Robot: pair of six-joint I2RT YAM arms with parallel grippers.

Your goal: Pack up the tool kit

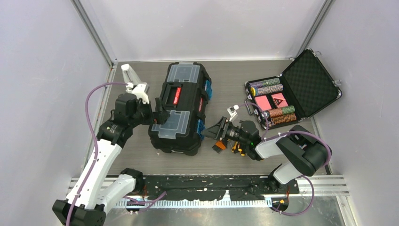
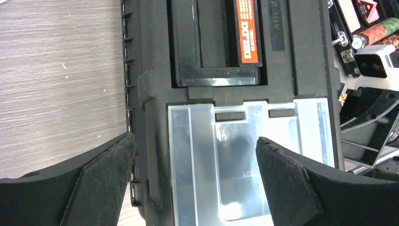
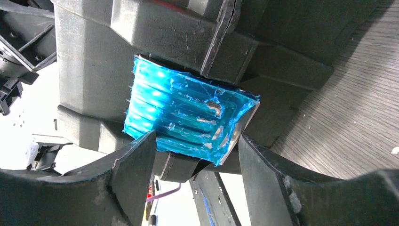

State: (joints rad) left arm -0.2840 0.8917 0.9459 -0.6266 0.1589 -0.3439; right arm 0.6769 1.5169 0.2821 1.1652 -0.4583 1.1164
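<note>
**Operator A:** Black plastic toolbox (image 1: 181,108), lid down: rigid and bulky, likely heavy if loaded. Right pincer (image 3: 196,141) status?

**Operator B:** Its jaws flank the blue latch (image 3: 188,113) at medium width. I cannot tell if they pinch. The latch looks stiff and glossy, so it may slip.

**Operator A:** Left pincer (image 2: 195,141)?

**Operator B:** Wide and empty, with the clear lid compartment (image 2: 244,160) directly beneath. To lift, I'd grip the handle (image 2: 247,33) just ahead.

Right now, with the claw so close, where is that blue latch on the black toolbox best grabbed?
Probably its side edges, one finger on each, coming straight at the toolbox wall it lies on. The blue latch is a wide ribbed flap, its face too flat to pinch, while its edges stand proud. The right gripper straddles it that way, jaws apart.
</note>
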